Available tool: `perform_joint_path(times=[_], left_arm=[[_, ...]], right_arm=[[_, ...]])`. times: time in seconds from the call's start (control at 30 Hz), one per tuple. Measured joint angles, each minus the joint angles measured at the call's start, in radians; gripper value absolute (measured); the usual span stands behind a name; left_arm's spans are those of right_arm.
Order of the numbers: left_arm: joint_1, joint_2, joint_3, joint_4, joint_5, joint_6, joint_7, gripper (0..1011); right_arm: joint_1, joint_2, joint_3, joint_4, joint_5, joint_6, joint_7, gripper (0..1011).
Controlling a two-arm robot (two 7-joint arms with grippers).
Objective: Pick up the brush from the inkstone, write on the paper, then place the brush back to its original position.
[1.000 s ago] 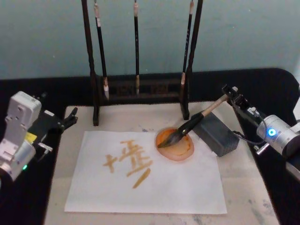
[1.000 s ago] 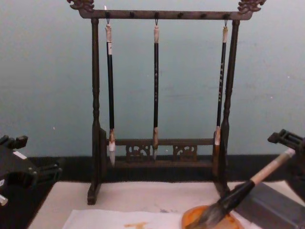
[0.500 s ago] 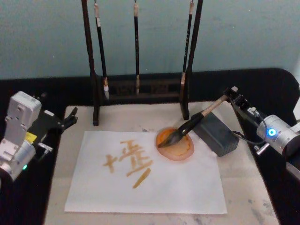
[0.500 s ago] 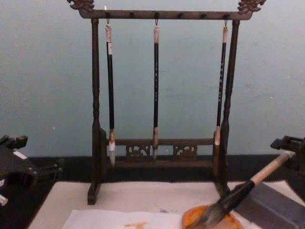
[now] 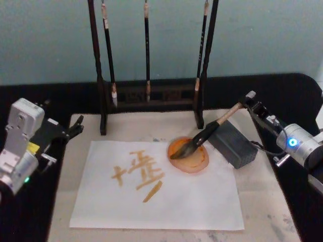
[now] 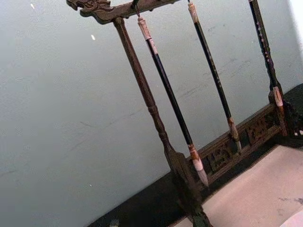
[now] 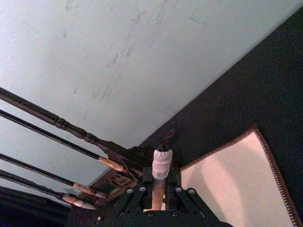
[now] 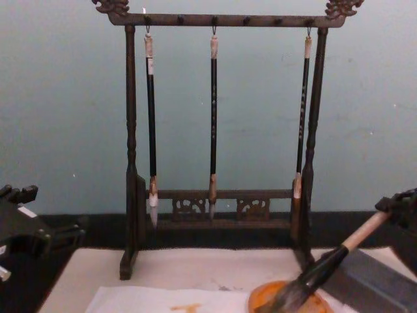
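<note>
Fingers (image 7: 147,179) of right gripper (image 5: 247,98) clamp brush (image 5: 204,135) at its taped end.
Likely light, stiff handle, soft bristles; left gripper (image 5: 75,127) idles far left, spread.

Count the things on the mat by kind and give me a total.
slim brushes: 3
thick brush: 1
rack: 1
inkstone: 1
paper: 1
grey block: 1
total: 8
</note>
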Motion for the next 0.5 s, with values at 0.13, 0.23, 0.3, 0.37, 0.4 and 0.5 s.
perform_joint_path(times=[0.13,0.23,0.3,0.37,0.4,0.5], left_arm=[[0.000,0.000,0.000,0.000,0.000,0.000,0.000,1010],[0.000,0.000,0.000,0.000,0.000,0.000,0.000,1010],[0.000,0.000,0.000,0.000,0.000,0.000,0.000,1009],[0.000,0.000,0.000,0.000,0.000,0.000,0.000,1010],[0.000,0.000,0.000,0.000,0.000,0.000,0.000,1010],[0.000,0.000,0.000,0.000,0.000,0.000,0.000,1010]], right_arm=[[0.000,0.000,0.000,0.000,0.000,0.000,0.000,173],[0.000,0.004,-0.002,-0.001,0.007,0.003,-0.001,173],[0.000,0.008,-0.004,-0.004,0.015,0.006,-0.001,173],[0.001,0.016,-0.007,-0.009,0.027,0.014,-0.002,173],[0.002,0.018,-0.008,-0.011,0.030,0.017,-0.001,173],[0.003,0.027,-0.010,-0.021,0.048,0.031,-0.003,173]])
